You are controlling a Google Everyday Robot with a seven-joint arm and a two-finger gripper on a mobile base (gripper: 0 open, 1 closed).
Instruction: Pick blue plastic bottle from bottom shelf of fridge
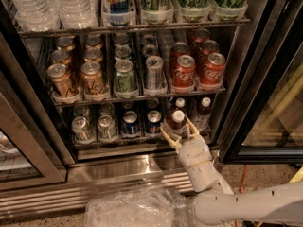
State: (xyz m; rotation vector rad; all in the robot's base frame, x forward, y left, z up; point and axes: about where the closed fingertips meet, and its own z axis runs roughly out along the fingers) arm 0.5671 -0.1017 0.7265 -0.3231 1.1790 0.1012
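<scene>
The fridge stands open before me. Its bottom shelf holds short cans on the left and white-capped bottles on the right. My gripper reaches in at the shelf's right part. Its two pale fingers close on either side of the front bottle, the blue plastic bottle, which has a white cap and dark liquid and leans out towards me. Its label is mostly hidden by the fingers. Two more white-capped bottles stand behind it and to its right.
Blue cans and silver cans stand left of the gripper. The rack above holds red cola cans and other cans. A glass door stands open on the right. Crumpled clear plastic lies on the floor below.
</scene>
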